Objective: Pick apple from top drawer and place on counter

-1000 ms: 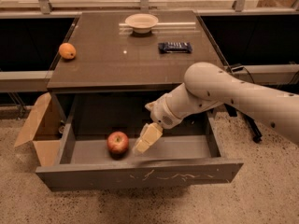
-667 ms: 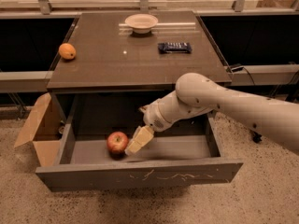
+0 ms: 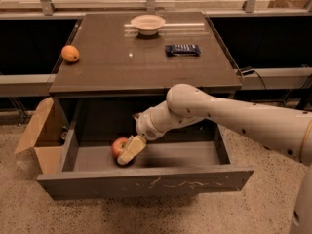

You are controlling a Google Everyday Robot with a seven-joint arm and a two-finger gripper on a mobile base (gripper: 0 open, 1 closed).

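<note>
The red apple [image 3: 117, 146] lies on the floor of the open top drawer [image 3: 146, 182], left of the middle. My gripper [image 3: 126, 154] reaches down into the drawer from the right and sits against the apple's right front side, covering part of it. The white arm [image 3: 229, 116] crosses above the drawer's right half. The dark brown counter [image 3: 141, 57] lies directly above and behind the drawer.
An orange fruit [image 3: 70, 53] sits at the counter's left edge. A white bowl [image 3: 147, 23] stands at the back, and a dark packet [image 3: 182, 49] lies right of the middle. An open cardboard box [image 3: 41, 140] stands on the floor left of the drawer.
My gripper has moved left across the drawer, from beside the apple to against its right side. The apple has stayed in place.
</note>
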